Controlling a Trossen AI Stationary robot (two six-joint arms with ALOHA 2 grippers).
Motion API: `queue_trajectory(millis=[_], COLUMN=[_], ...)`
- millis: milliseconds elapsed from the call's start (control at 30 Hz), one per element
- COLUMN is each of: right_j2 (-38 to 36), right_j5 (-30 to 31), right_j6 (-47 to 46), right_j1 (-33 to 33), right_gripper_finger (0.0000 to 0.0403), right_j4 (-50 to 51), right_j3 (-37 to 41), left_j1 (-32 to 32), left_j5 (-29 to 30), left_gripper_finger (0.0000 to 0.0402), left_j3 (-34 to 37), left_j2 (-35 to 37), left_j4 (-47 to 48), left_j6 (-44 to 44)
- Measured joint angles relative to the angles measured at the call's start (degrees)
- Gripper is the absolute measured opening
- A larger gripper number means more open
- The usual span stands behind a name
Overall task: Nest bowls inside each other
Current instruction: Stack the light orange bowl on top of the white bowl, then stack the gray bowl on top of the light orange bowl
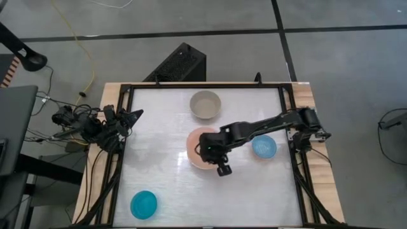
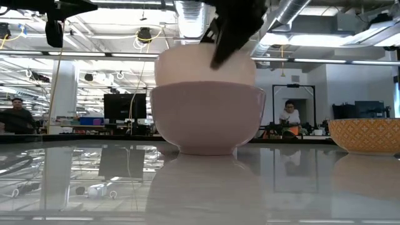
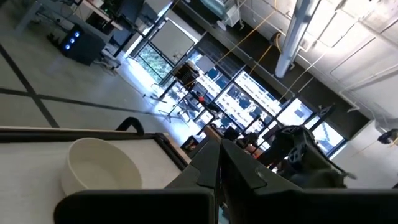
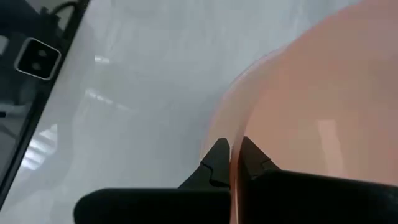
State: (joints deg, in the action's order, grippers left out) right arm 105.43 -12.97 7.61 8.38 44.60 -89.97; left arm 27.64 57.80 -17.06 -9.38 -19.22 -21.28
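Note:
The salmon bowl [image 1: 198, 145] sits inside the larger pale pink bowl [image 2: 206, 119] at the table's middle. Its upper part [image 2: 200, 62] stands above the pink rim. My right gripper [image 1: 205, 151] reaches in from the table's right and is shut on the salmon bowl. A grey bowl [image 1: 205, 104] stands behind them toward the far edge. A light blue bowl [image 1: 264, 147] stands to their right, under my right arm. A teal bowl [image 1: 144, 204] stands at the near left. My left gripper [image 1: 132, 115] waits shut at the table's left edge. My right gripper has the salmon bowl's rim [image 4: 236, 171] between its two fingers, one finger [image 4: 255, 160] inside the bowl and one [image 4: 216, 158] outside. The fingers slant down from above and from the table's right. Whether the bowl rests in the pale pink bowl or hangs in it cannot be told.
Black frame rails [image 1: 121, 159] run along the table's left and right edges. In the low view an orange-patterned bowl [image 2: 365, 134] shows at the right. Bare tabletop [image 1: 210, 197] lies between the teal bowl and the right rail. People sit in the room beyond the table.

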Motion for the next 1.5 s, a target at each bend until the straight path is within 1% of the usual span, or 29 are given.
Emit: queue_trajectory(millis=[133,233,333,467,533,600,633,700,800,900,1133,1267,1433,1500], right_j2=[2.49,2.86,2.53,0.38,-1.17,-2.76,-3.63,-5.46,-7.20,-7.12,-4.66,-2.65,0.52,1.51], right_j5=[-0.06,-0.55,-0.55,-0.77,-2.35,-2.69,-2.15,1.55,7.65,8.23,1.36,-3.91,-4.93,-4.92], right_j6=[-0.94,-1.21,-2.04,-4.50,-5.71,-7.69,-8.59,-9.51,-8.75,-7.48,-1.52,3.02,14.26,18.03], right_j1=[-0.11,-0.28,-0.41,-1.04,-1.55,-2.21,-2.65,-4.06,-7.51,-12.30,-23.81,-29.30,-33.30,-34.18], right_gripper_finger=[0.0003,0.0018,0.0055,0.0119,0.0153,0.0182,0.0194,0.0208,0.0210,0.0198,0.0163,0.0155,0.0156,0.0157], right_j4=[0.17,0.41,-0.96,-2.85,-3.77,-6.15,-6.65,-7.29,-6.74,-5.20,-4.85,-0.80,9.30,10.92], right_j3=[-0.90,-0.90,-0.93,-0.93,-0.93,-0.93,-0.93,-0.93,-0.97,-0.94,-0.93,-0.93,-0.93,-0.88], left_j1=[0.00,0.02,0.01,0.02,0.00,0.01,0.02,0.00,-0.01,-0.01,-0.01,-0.01,0.02,0.00], left_j5=[0.00,-0.01,-0.02,-0.02,-0.02,-0.04,-0.12,-0.15,-0.15,-0.20,-2.15,-2.65,-3.55,-3.57], left_gripper_finger=[0.0000,0.0000,0.0000,0.0000,0.0000,0.0000,0.0000,0.0000,0.0000,0.0000,0.0000,0.0000,0.0000,0.0000], left_j3=[0.00,0.00,0.00,0.00,0.00,0.00,0.00,0.00,0.00,0.00,0.00,0.00,0.00,0.00], left_j2=[0.01,0.00,0.01,0.01,0.01,0.01,0.01,0.01,0.01,0.01,0.00,0.01,-0.01,-0.01], left_j4=[0.02,0.05,0.11,0.28,0.33,0.45,0.48,0.52,0.57,0.59,0.57,0.59,0.58,0.59], left_j6=[-0.12,-0.27,-0.26,-0.24,-0.24,-0.24,-0.24,-0.22,-0.22,-0.22,-0.86,-1.79,-1.97,-1.98])
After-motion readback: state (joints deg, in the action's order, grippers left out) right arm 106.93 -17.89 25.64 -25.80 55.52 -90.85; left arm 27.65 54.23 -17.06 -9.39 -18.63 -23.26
